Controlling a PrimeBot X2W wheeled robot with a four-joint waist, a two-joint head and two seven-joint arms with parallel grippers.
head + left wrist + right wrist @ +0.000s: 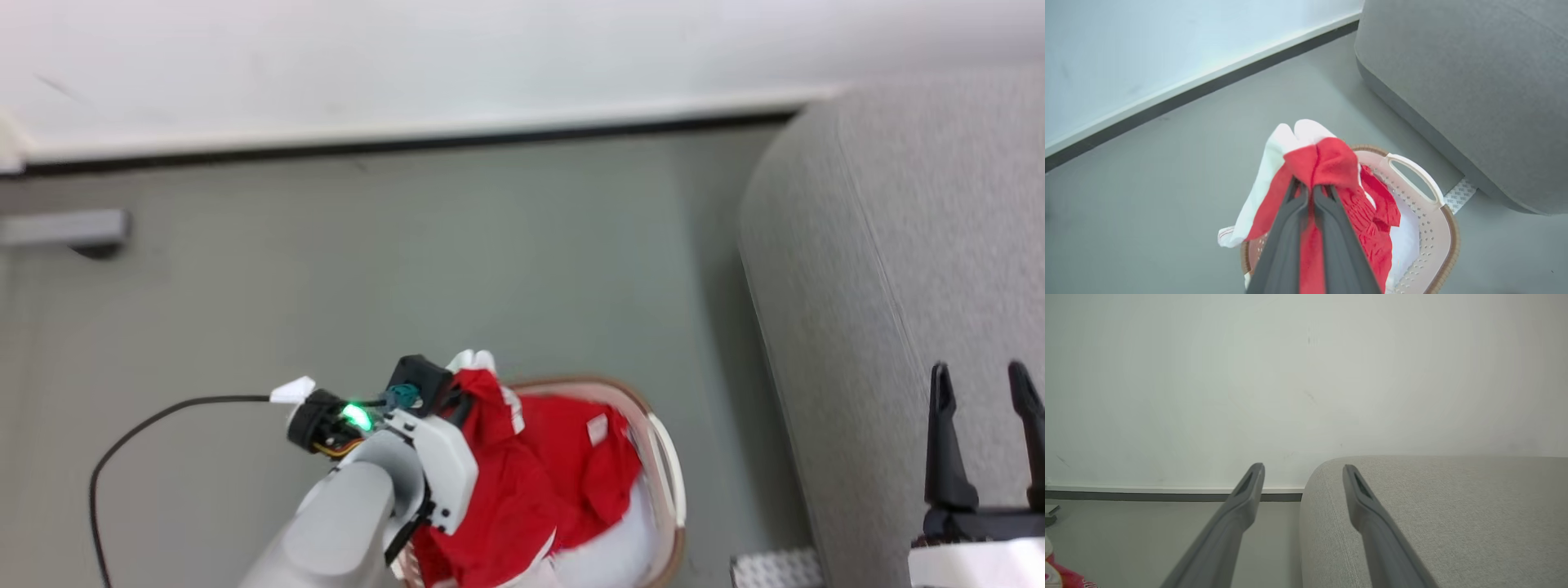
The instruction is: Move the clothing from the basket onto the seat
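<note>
Left wrist view, left gripper (pixel 1312 188) clamped on the clothing (pixel 1333 163) above the basket (pixel 1450 245), right gripper (pixel 1303 470) spread wide, empty, by the seat (pixel 1453 510)

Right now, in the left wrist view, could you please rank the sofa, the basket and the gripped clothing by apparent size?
1. sofa: clearly largest.
2. basket and clothing: look alike; the clothing is nearer the camera and hides part of the basket, so unranked.
</note>
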